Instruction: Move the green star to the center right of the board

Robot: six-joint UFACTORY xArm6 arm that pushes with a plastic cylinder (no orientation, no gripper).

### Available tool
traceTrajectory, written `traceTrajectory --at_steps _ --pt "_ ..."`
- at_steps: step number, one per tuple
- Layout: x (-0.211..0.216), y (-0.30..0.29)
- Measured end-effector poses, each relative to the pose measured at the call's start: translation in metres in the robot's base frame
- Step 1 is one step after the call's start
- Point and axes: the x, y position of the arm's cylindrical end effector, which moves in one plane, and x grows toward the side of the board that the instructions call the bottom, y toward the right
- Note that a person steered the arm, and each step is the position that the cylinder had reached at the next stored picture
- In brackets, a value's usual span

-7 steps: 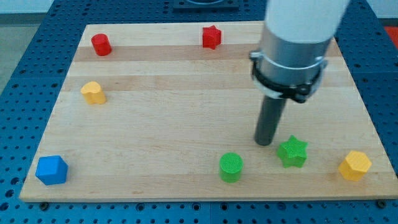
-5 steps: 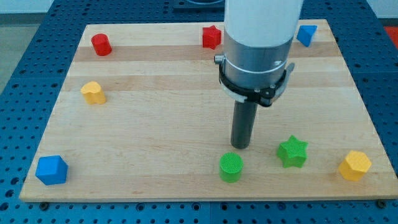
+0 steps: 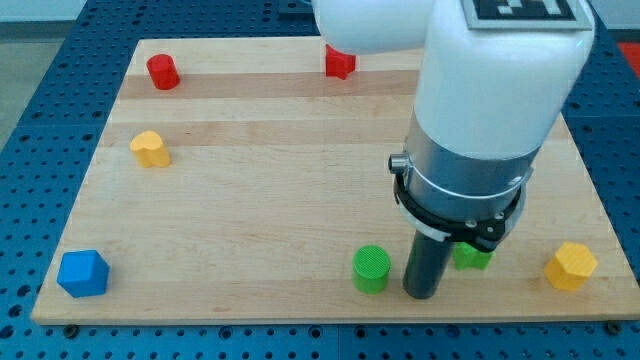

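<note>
The green star point(image 3: 474, 257) sits near the board's bottom right, mostly hidden behind the arm; only its lower part shows. My tip point(image 3: 420, 294) rests on the board just left of and slightly below the star, between it and the green cylinder point(image 3: 371, 268). Whether the rod touches the star cannot be told.
A yellow block point(image 3: 571, 265) lies at the bottom right. A blue cube point(image 3: 82, 273) lies at the bottom left. A yellow block point(image 3: 150, 149) sits at the left. A red cylinder point(image 3: 162, 71) and a red star point(image 3: 339, 64) stand along the top edge.
My tip first went left from beside the star, then came down and right to the bottom edge, just left of the star. The arm now covers the blue block at top right.
</note>
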Motion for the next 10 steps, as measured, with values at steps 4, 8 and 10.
traceTrajectory --at_steps 4,8,10 --pt "-0.01 -0.026" --pt "-0.01 -0.043" --pt "0.011 0.015"
